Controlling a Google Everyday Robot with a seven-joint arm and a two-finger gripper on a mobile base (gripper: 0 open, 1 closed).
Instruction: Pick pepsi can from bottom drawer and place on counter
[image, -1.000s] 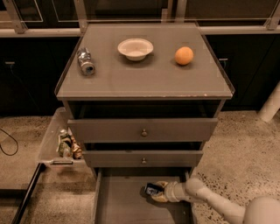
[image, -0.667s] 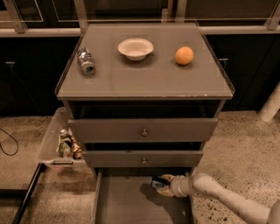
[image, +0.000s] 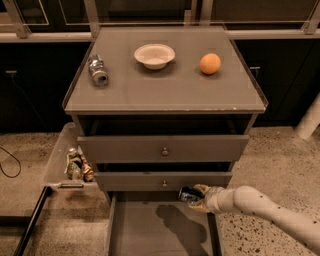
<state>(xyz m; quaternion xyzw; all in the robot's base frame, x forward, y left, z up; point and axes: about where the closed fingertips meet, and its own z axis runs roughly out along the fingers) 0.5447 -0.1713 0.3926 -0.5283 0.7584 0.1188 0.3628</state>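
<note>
My gripper (image: 196, 196) reaches in from the lower right on a white speckled arm and is shut on the pepsi can (image: 189, 194), a small dark blue can with a silvery end. It holds the can on its side, lifted above the floor of the open bottom drawer (image: 150, 230), just in front of the middle drawer's face. The can's shadow falls on the drawer floor. The counter (image: 165, 90) is the grey-brown top of the cabinet, well above the gripper.
On the counter lie a silver-grey can (image: 97, 70) at the left, a white bowl (image: 154, 54) at the back middle and an orange (image: 210, 63) at the right. Two knobbed drawers (image: 162, 148) stand slightly open. A clear bin (image: 70, 165) with snacks hangs left of the cabinet.
The gripper has lifted the pepsi can off the bottom drawer's floor, up to the level of the middle drawer's lower edge.
</note>
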